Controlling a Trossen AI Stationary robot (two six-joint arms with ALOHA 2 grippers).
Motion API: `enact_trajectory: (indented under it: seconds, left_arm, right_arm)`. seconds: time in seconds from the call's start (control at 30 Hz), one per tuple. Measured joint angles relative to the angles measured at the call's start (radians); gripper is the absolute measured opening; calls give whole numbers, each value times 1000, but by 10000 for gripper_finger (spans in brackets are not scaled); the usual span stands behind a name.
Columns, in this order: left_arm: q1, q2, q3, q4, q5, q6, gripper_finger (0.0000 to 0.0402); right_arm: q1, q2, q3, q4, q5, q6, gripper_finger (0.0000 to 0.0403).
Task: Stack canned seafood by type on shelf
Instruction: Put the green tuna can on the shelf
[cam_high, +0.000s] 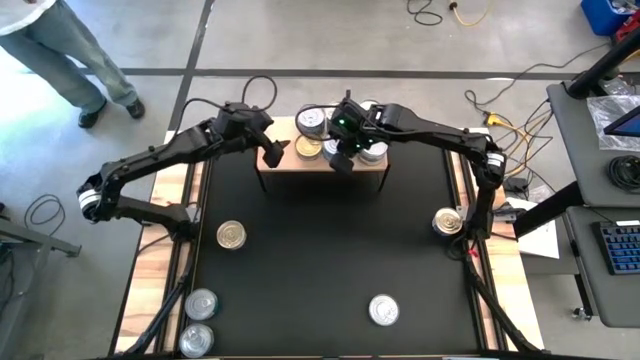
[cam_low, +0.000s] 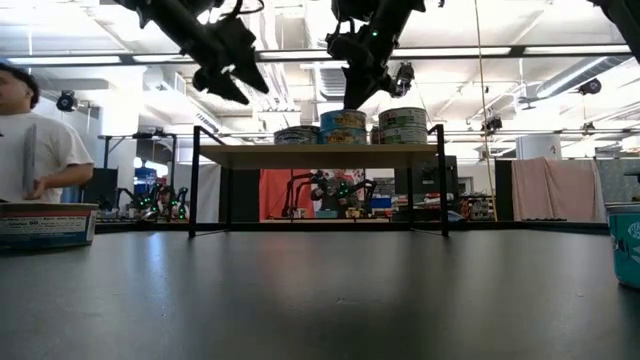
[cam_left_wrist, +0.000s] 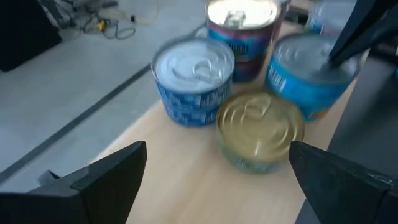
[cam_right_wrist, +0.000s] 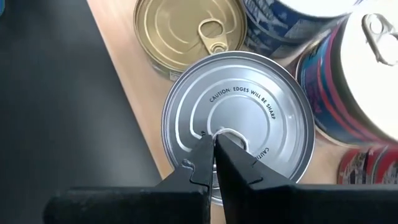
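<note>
On the shelf (cam_high: 325, 165) we see canned seafood: a silver-lidded tin (cam_right_wrist: 239, 121) beside a gold-lidded tin (cam_right_wrist: 186, 31). Our right claw (cam_right_wrist: 214, 152), fingers pressed together, touches the silver lid. Our left claw (cam_left_wrist: 217, 171) hangs spread apart above the shelf's bare end.

The room is lit brightly from above by ceiling lights. Glare is seen on a tin lid (cam_left_wrist: 242, 14) in the left wrist view, and that view is blurred. The silver lid (cam_right_wrist: 239, 121) is shown sharp. The mat (cam_low: 320, 300) is blurred up close.
</note>
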Motion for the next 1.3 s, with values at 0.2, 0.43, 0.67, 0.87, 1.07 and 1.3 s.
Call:
enact_trajectory:
  seconds: [0.2, 0.43, 0.67, 0.87, 1.07, 1.3]
  left_arm:
    - [0, 14, 0, 107, -2, -43, 378]
    - [0, 137, 8, 191, -2, -40, 378]
    - [0, 193, 8, 179, -23, -59, 378]
    - [-2, 224, 8, 172, -28, -50, 378]
    - [-7, 255, 8, 141, -28, -69, 378]
    - [-43, 250, 8, 125, 6, -104, 378]
  right_arm:
    - [0, 3, 12, 23, -3, -4, 9]
    - [16, -55, 10, 9, -4, 16, 9]
    - [70, -169, 12, 5, -3, 71, 9]
    - [107, -228, 13, 8, 36, 83, 9]
    - [116, -231, 13, 8, 76, 80, 9]
    - [124, -230, 13, 6, 76, 80, 9]
